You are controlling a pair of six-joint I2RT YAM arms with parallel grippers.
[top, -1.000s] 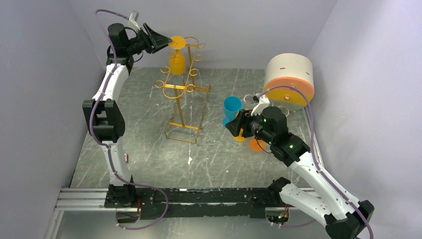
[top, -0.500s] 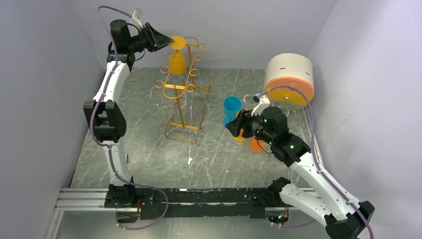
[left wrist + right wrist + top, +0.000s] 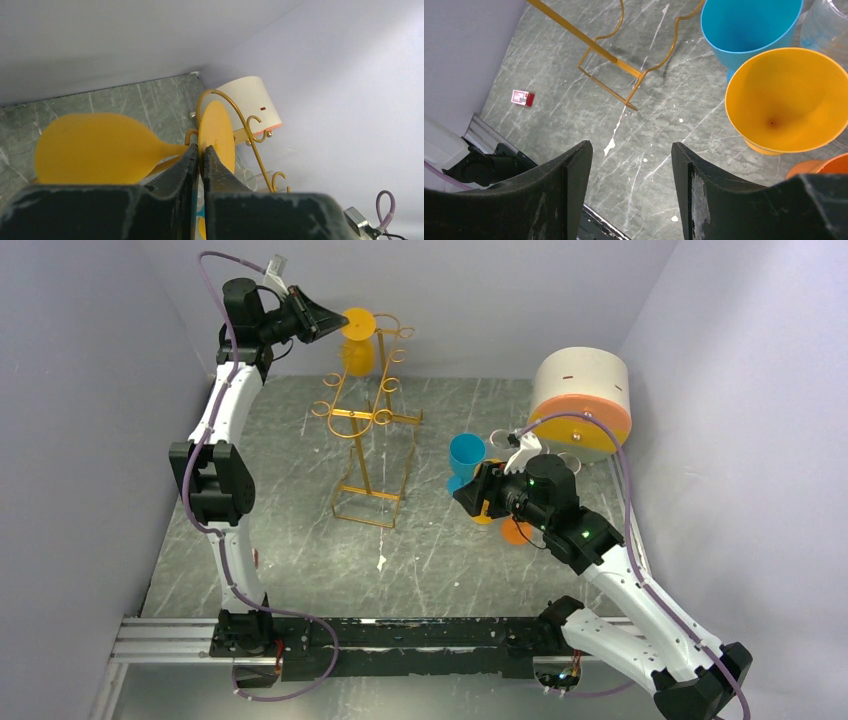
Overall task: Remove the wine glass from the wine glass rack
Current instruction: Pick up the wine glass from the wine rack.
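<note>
At upper left, the left gripper's (image 3: pixel 333 324) jaws clamped the round foot of the opaque yellow wine glass (image 3: pixel 357 356), bowl-down at the gold wire wine glass rack's (image 3: pixel 370 417) top; right gripper (image 3: pixel 631 150) jaws stood apart.

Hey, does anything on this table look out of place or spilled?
A small red-and-white scrap lies loose on the table beside the left arm, and white flecks like dried splatter mark the surface near the rack. Nothing else stands out.
</note>
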